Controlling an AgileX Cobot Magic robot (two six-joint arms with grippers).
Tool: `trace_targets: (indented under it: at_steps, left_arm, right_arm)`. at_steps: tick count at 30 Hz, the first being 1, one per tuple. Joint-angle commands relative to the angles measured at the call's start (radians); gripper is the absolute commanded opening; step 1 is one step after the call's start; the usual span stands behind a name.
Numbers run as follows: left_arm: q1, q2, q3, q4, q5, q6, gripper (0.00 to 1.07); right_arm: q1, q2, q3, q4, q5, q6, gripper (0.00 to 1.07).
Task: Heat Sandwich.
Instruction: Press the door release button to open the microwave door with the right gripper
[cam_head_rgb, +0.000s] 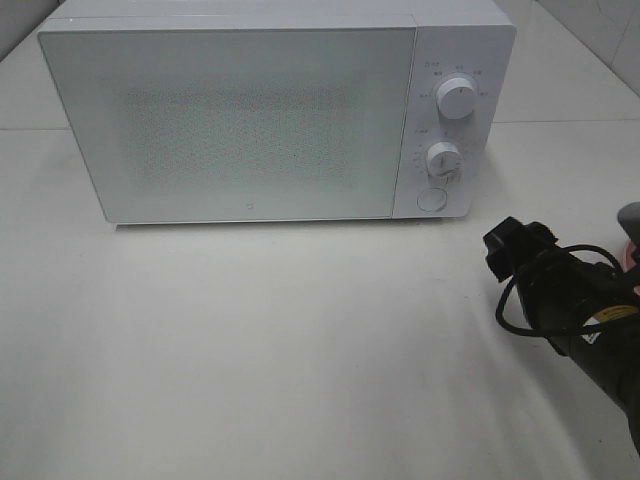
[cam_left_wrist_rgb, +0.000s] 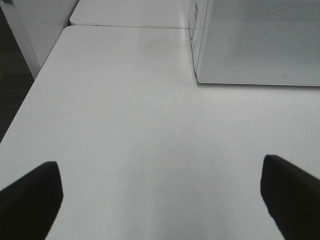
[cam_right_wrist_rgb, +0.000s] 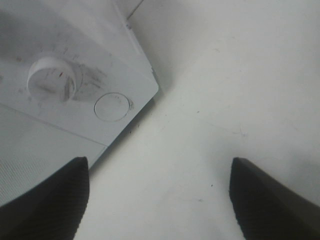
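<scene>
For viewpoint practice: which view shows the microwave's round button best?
Right wrist view: the round button is close and large. The exterior high view shows it small, under the lower knob. The left wrist view shows only a corner of the microwave, no button.

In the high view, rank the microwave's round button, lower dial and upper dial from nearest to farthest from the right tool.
1. Round button, bottom of the control panel, nearest the right tool.
2. Lower dial, just above the button.
3. Upper dial, top of the panel, farthest.
</scene>
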Motion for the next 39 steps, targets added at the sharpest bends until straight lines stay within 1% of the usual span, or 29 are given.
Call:
trace_targets:
  at_steps: [1, 4, 6, 7, 8, 10, 11, 12, 14, 15, 16, 17, 31, 34, 35, 36, 39]
  left_arm:
    - [0.003, -0.029, 0.002, -0.008, -0.005, -0.001, 1.01]
    - [0.003, -0.029, 0.002, -0.008, -0.005, -0.001, 1.01]
    - [0.003, -0.029, 0.002, -0.008, -0.005, -0.001, 1.01]
    - [0.003, -0.029, 0.002, -0.008, -0.005, -0.001, 1.01]
    - [0.003, -0.029, 0.002, -0.008, -0.005, -0.001, 1.01]
    - [0.003, -0.029, 0.002, -0.008, -0.005, -0.001, 1.01]
    - [0.003, -0.029, 0.002, -0.008, -0.005, -0.001, 1.01]
    - [0.003, -0.029, 0.002, -0.008, -0.005, -0.001, 1.01]
    - [0.003, -0.029, 0.002, -0.008, -0.005, -0.001, 1.01]
    - [0.003, -0.029, 0.002, -0.008, -0.005, -0.001, 1.01]
    - [0.003, -0.029, 0.002, -0.008, -0.005, -0.001, 1.01]
    - [0.003, -0.029, 0.002, -0.008, -0.005, -0.001, 1.01]
    - [0.003, -0.029, 0.002, -0.008, -0.005, -0.001, 1.01]
    - [0.003, -0.029, 0.002, -0.008, -0.005, -0.001, 1.01]
    - [0.003, -0.029, 0.002, -0.008, -0.005, -0.001, 1.01]
    - [0.003, -0.029, 0.002, -0.008, -0.005, -0.001, 1.01]
    - [0.003, -0.029, 0.002, -0.008, -0.005, -0.001, 1.01]
  right_arm:
    - [0.004, -0.003, -0.003, 0.025, -0.149, 0.287, 0.76]
    - [0.004, -0.003, -0.003, 0.025, -0.149, 0.422, 0.71]
    - [0.004, -0.003, -0.003, 0.025, -0.149, 0.46, 0.69]
    - [0.004, -0.003, -0.003, 0.023, -0.149, 0.517, 0.62]
    - [0.004, -0.003, -0.003, 0.021, -0.149, 0.543, 0.59]
    - [0.004, -0.003, -0.003, 0.02, -0.149, 0.578, 0.47]
    - [0.004, -0.003, -0.003, 0.02, -0.149, 0.578, 0.47]
    - [0.004, -0.003, -0.003, 0.014, -0.147, 0.609, 0.34]
    - [0.004, -0.003, -0.003, 0.011, -0.143, 0.635, 0.17]
    - [0.004, -0.003, -0.003, 0.005, -0.141, 0.64, 0.09]
    - [0.004, -0.003, -0.003, 0.005, -0.141, 0.64, 0.09]
    - [0.004, -0.003, -0.003, -0.011, -0.14, 0.643, 0.0]
    - [0.004, -0.003, -0.011, -0.042, -0.141, 0.681, 0.01]
    - [0.0, -0.003, -0.04, -0.072, -0.137, 0.68, 0.0]
    - [0.0, -0.003, -0.064, -0.095, -0.125, 0.675, 0.0]
    - [0.0, -0.003, -0.064, -0.095, -0.125, 0.675, 0.0]
    - [0.0, -0.003, -0.104, -0.101, -0.056, 0.663, 0.0]
